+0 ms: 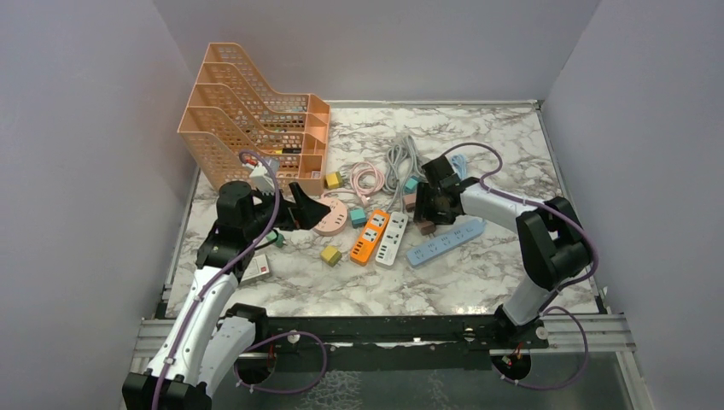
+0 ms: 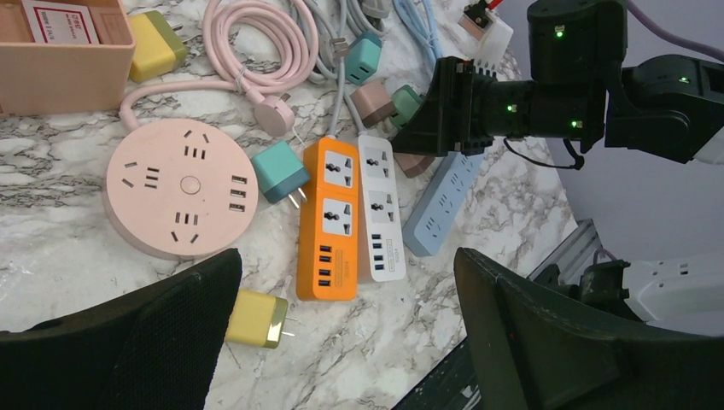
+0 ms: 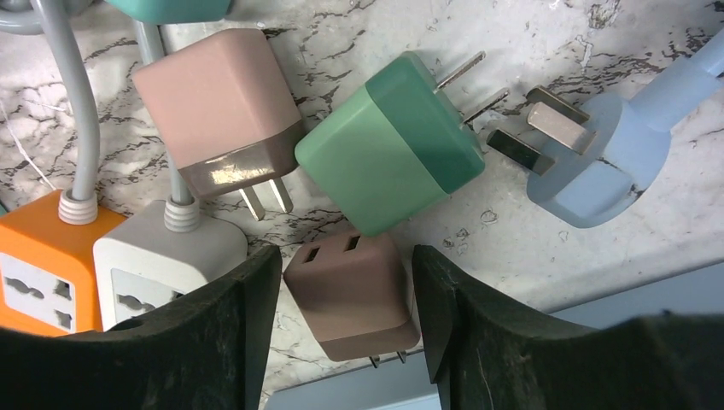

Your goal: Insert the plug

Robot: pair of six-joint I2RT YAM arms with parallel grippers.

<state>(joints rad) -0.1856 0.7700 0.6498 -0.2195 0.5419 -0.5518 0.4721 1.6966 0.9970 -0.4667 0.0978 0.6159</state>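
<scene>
**Crowded middle, bare marble toward the near edge and far right corner**

Across the table's (image 1: 410, 289) centre, the round pink strip (image 1: 331, 215), orange strip (image 1: 369, 236), white strip (image 1: 392, 239) and blue strip (image 1: 444, 242) lie in a row. Coiled cables (image 1: 388, 166) and loose adapters are packed behind them. A peach file rack (image 1: 256, 120) fills the far left corner. The right gripper (image 3: 347, 265) straddles a brown adapter (image 3: 350, 299), hemmed in by the green adapter (image 3: 393, 158) and the white strip. The left gripper (image 2: 346, 254) hangs wide-jawed at the row's left end, beside the round pink strip.
</scene>
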